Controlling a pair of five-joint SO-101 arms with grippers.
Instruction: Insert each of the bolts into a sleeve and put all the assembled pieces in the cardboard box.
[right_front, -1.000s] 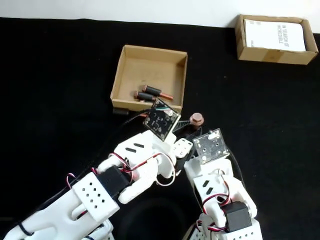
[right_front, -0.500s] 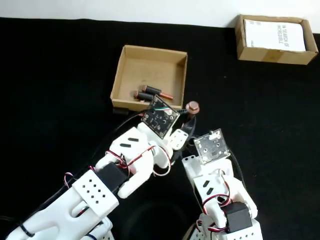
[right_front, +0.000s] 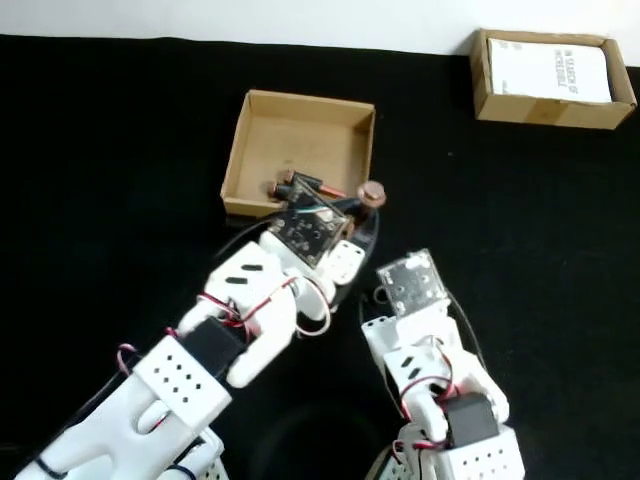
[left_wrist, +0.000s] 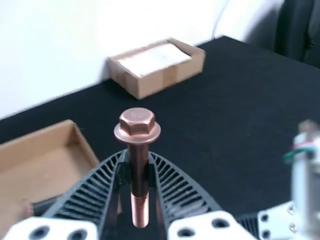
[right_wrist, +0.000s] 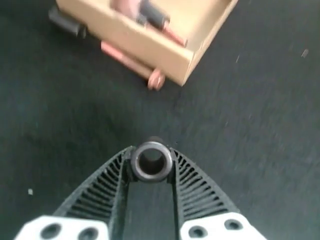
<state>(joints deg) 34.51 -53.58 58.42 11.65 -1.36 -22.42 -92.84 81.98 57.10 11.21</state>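
Note:
My left gripper (left_wrist: 136, 162) is shut on a copper bolt (left_wrist: 138, 129), held upright with its hex head up. In the high view that bolt (right_front: 371, 194) hangs just off the near right corner of the cardboard box (right_front: 300, 135). Two assembled bolt-and-sleeve pieces (right_front: 303, 184) lie in the box by its near wall. My right gripper (right_wrist: 150, 156) is shut on a dark sleeve (right_wrist: 165, 167), its open bore facing the camera, a short way off the box (right_wrist: 120, 37). A loose bolt (right_wrist: 131, 65) and a black sleeve (right_wrist: 65, 22) lie on the mat against the box's outer wall.
A second cardboard box (right_front: 550, 78) with a white booklet in it stands at the far right; it also appears behind the bolt as the far box (left_wrist: 157, 65). The left arm's wrist board (right_front: 410, 282) sits close beside its fingers.
The left arm has carried the bolt away from the right gripper, up toward the box's corner. The right arm has drawn back slightly with the sleeve.

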